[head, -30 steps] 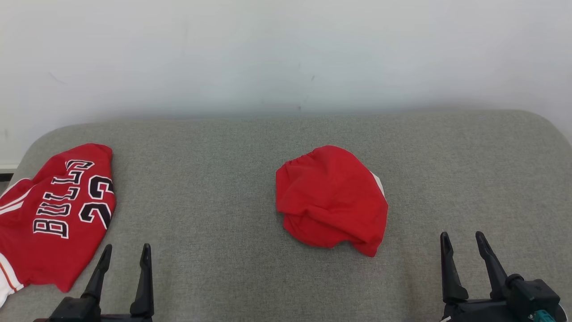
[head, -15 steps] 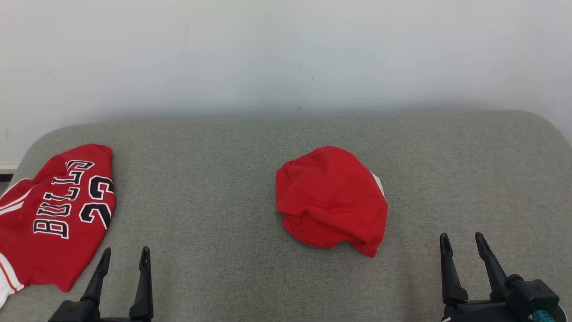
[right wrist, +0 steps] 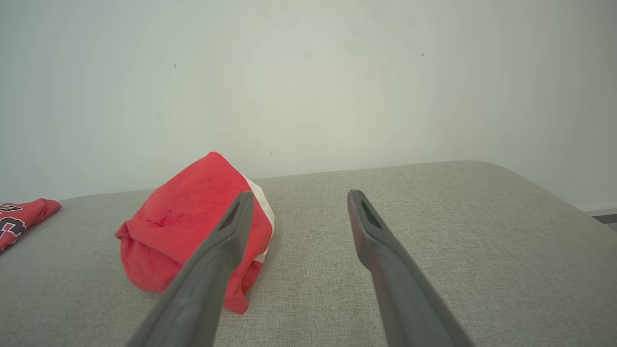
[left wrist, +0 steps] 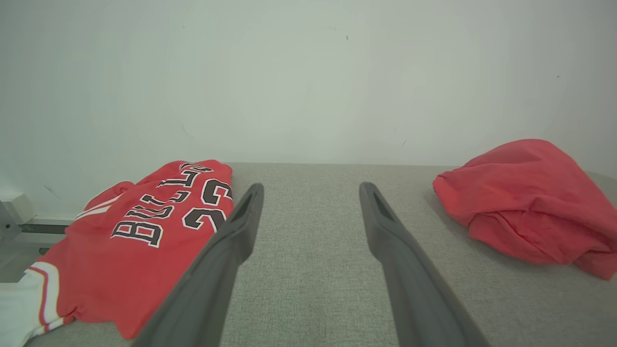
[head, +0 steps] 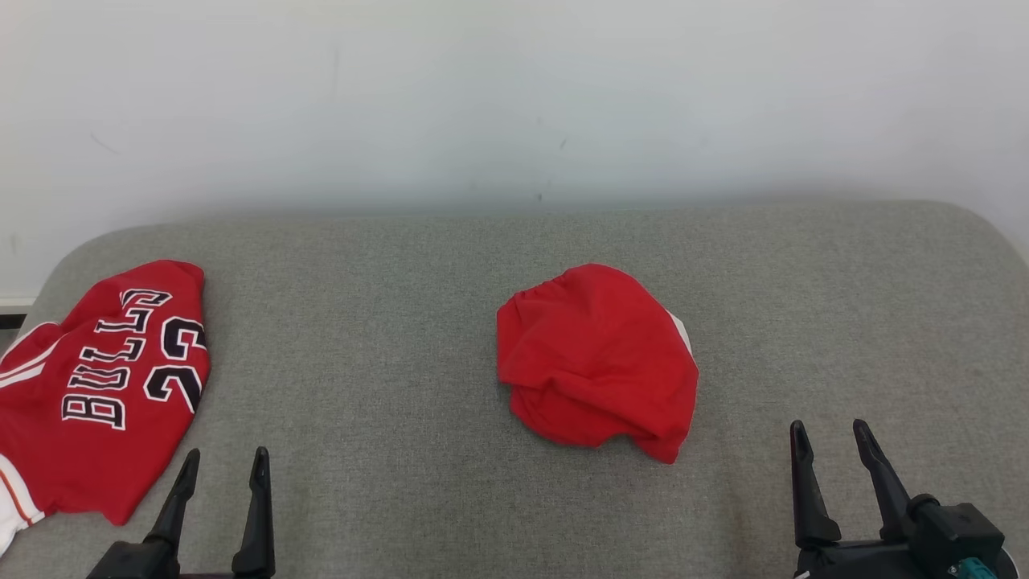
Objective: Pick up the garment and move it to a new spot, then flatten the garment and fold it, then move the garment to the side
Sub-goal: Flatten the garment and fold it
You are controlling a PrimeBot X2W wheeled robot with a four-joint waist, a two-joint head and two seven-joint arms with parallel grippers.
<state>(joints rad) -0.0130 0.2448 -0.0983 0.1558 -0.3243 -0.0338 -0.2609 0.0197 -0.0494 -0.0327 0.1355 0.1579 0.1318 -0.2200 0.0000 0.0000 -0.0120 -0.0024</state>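
Head view: a grey woven upholstered surface (head: pixel 386 322) with rounded far corners runs against a plain white wall (head: pixel 514 96). The crumpled red cloth garment (head: pixel 596 362) lies bunched slightly right of centre, with bare fabric on every side of it. A red basketball jersey lettered BULLS 23 (head: pixel 96 402) lies flat at the left edge, well apart from the garment. The left gripper (head: pixel 225 454) stands at the near edge just beside the jersey's hem, fingers spread and holding nothing. The right gripper (head: pixel 828 426) stands at the near right, likewise spread and empty, near the garment's lower corner but clear of it. Left wrist view: the spread fingers (left wrist: pixel 241 226) frame an open strip of surface, with the jersey to their left and the garment far right, both untouched. Right wrist view: the spread fingers (right wrist: pixel 381 241) point over free surface that reaches the rounded right edge; the left finger overlaps the garment in the picture, and contact cannot be told from this view alone. Against the head view of one second ago, the whole scene sits marginally lower, a camera shift; the left gripper's tips show a little lower still, nearer the near edge. Both cloths keep their places and shapes, and both grippers remain equally wide.
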